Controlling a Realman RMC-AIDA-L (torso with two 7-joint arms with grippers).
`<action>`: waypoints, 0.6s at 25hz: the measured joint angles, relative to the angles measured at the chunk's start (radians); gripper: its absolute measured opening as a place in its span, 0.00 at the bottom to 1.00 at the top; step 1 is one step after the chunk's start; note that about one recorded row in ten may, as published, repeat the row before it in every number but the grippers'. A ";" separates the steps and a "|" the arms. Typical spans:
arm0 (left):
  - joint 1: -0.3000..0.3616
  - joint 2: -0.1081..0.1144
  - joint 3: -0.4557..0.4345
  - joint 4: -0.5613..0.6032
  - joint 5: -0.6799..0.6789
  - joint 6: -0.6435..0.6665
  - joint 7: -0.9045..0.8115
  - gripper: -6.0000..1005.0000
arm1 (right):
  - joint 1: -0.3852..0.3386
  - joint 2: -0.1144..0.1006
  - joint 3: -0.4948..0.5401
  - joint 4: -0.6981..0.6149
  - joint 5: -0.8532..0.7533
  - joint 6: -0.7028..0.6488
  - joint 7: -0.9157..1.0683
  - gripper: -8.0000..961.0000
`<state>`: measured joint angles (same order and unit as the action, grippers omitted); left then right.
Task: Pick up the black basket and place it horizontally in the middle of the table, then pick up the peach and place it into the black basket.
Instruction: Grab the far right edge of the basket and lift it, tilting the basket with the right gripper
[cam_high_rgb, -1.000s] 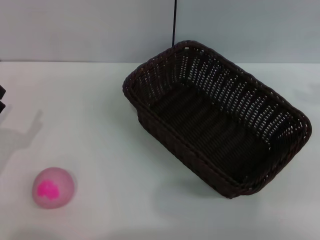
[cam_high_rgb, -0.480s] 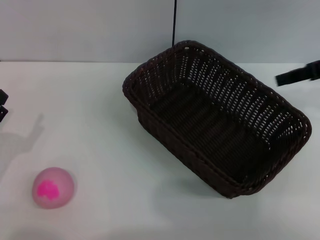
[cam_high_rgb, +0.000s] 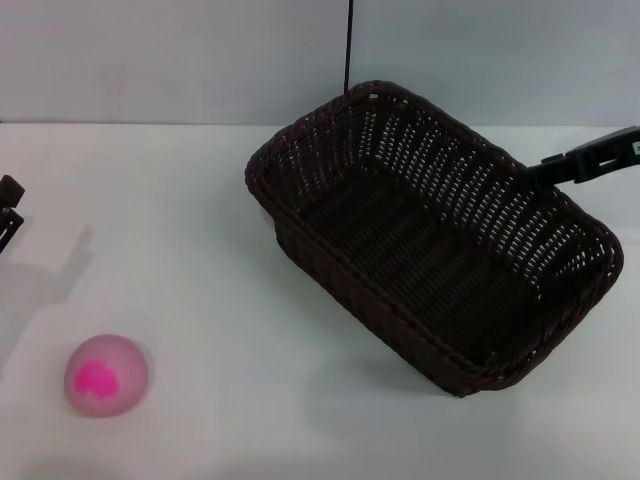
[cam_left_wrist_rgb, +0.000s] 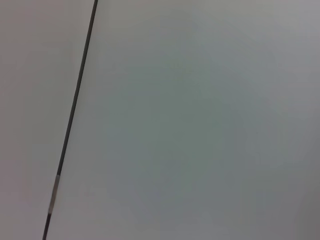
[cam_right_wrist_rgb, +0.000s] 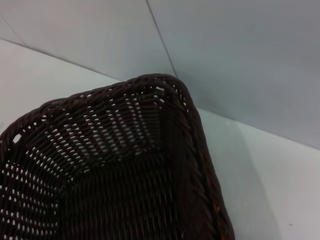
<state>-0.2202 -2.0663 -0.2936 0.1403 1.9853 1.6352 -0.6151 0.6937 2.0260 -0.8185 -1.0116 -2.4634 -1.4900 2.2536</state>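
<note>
The black basket (cam_high_rgb: 430, 240) sits open side up on the white tabletop (cam_high_rgb: 220, 250), on the right half of the surface and turned diagonally, one corner toward the back wall and the opposite corner toward the near right edge. Its braided rim and openwork sides are plain to see, and nothing lies inside it. In the right wrist view the same black basket (cam_right_wrist_rgb: 115, 165) fills the lower part of the picture, one rounded corner standing close to the line where tabletop (cam_right_wrist_rgb: 280, 180) meets wall.

The peach (cam_high_rgb: 107, 374), pale pink with a bright magenta blotch, rests on the tabletop near the front left corner, well apart from the basket.

The right end effector (cam_high_rgb: 590, 158) reaches in from the right edge of the head view, a dark bar whose tip stands just beside the basket's far right rim; whether it touches the weave cannot be told, nor whether it is released or clenched. The left end effector (cam_high_rgb: 8, 210) shows only as a dark sliver at the left edge, its shadow falling on the tabletop beside it; its state cannot be told either. The left wrist view shows only a pale surface crossed by a thin dark line.
</note>
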 joint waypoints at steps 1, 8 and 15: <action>0.000 0.000 0.000 0.000 0.000 0.000 0.000 0.83 | 0.000 0.003 0.000 0.005 0.001 0.012 -0.009 0.50; 0.003 0.001 0.000 -0.009 0.000 0.002 0.000 0.83 | 0.003 0.015 -0.002 0.044 0.030 0.079 -0.057 0.49; -0.003 0.000 -0.002 -0.010 -0.004 0.006 0.000 0.83 | 0.029 0.013 -0.002 0.123 0.044 0.116 -0.086 0.48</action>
<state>-0.2228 -2.0661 -0.2951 0.1300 1.9814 1.6413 -0.6152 0.7228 2.0391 -0.8207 -0.8887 -2.4194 -1.3738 2.1672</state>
